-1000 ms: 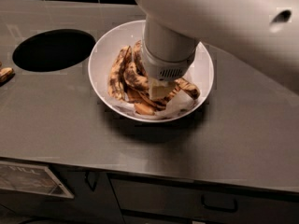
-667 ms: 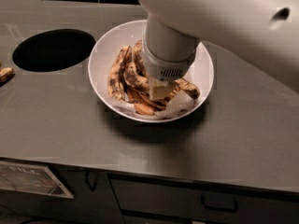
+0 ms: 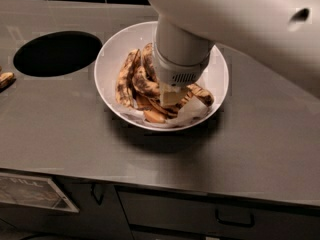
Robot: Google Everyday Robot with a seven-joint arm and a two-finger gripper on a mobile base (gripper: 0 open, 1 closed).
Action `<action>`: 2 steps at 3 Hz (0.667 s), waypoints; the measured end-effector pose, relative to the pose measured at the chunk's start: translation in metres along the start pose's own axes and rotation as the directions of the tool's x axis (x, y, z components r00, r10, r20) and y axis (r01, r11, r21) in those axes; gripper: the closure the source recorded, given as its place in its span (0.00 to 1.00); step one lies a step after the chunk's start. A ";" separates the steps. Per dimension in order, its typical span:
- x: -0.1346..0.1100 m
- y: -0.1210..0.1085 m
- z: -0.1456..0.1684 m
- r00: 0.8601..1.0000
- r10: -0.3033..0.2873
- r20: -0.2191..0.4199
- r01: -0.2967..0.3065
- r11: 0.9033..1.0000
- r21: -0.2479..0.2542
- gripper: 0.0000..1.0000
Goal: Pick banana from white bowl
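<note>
The white bowl [image 3: 112, 59] sits on the steel counter, lined with crumpled white paper. In it lies a curved yellow-brown banana [image 3: 141, 81] with heavy black blotches, with a longer banana [image 3: 124, 80] to its left. Flat orange peel pieces [image 3: 153, 115] lie at the front. Another blotched piece [image 3: 201, 93] shows at the right. My gripper [image 3: 172, 97] reaches down into the bowl's middle, right beside the curved banana. The thick white wrist [image 3: 180, 54] hides most of it and the bowl's centre.
A black round hole [image 3: 57, 53] opens in the counter left of the bowl. A small brown scrap [image 3: 5, 79] lies at the far left edge. The counter's front edge runs above the cabinet drawers [image 3: 210, 211]. My big white arm covers the upper right.
</note>
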State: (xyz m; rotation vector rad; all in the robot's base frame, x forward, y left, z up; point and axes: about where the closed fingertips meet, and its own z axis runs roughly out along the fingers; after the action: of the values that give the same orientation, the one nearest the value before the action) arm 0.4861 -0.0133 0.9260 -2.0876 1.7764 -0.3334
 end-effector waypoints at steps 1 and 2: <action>0.004 -0.001 -0.012 1.000 0.000 0.023 0.000 1.000 0.008 1.00; 0.016 -0.002 -0.041 0.995 0.009 0.095 -0.014 0.998 0.058 1.00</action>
State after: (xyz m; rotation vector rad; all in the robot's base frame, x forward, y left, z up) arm 0.4735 -0.0343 0.9623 -2.0179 1.7032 -0.2752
